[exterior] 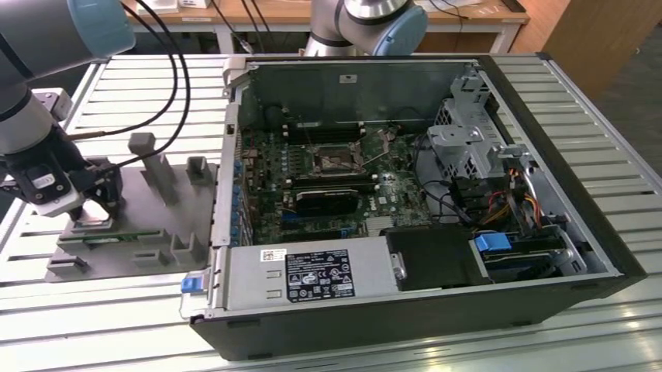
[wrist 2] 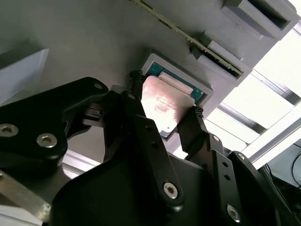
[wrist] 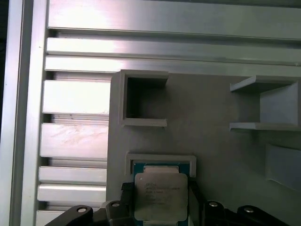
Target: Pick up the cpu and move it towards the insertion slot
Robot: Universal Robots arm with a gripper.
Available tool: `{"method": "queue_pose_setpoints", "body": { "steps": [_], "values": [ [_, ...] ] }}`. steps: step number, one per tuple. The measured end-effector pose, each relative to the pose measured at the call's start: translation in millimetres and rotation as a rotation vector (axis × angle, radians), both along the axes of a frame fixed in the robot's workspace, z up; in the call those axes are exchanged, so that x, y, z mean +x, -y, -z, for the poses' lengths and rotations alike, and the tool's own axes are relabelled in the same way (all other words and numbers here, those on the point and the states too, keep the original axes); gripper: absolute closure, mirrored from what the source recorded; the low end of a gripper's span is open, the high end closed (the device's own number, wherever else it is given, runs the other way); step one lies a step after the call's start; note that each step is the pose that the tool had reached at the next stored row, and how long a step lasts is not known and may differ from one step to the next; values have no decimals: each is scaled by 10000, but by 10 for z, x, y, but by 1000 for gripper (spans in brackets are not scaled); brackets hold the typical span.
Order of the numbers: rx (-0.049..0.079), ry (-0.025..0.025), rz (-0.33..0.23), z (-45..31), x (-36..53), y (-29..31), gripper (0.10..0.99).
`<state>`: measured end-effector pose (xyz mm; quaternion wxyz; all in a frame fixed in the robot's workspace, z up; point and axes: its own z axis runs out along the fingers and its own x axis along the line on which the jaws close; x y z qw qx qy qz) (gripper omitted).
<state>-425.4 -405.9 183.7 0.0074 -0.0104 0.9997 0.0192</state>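
At tray pocket (wrist: pixel 160 158) | cpu (wrist: pixel 161 195) metal-side up | pincer (wrist 2: pixel 165 96) gripping opposite edges

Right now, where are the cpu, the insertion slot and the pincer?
cpu (wrist: pixel 161 195): first wrist view, middle of its silver top.
insertion slot (exterior: pixel 336 159): exterior view, its dark centre inside the shiny frame.
pincer (wrist 2: pixel 165 94): second wrist view, midway between its fingertips, at the cpu's edges.

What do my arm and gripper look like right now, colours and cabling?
The arm is silver-grey tubing with a pale blue joint cap, and black cables trail beside it. The gripper is black, its linked jaws pinned with silver screws.
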Motion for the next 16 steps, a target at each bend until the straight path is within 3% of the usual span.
{"method": "queue_pose_setpoints", "body": {
  "steps": [16],
  "values": [
    [-4, -5, 0, -276, -1, 1, 545]
  ]
}}
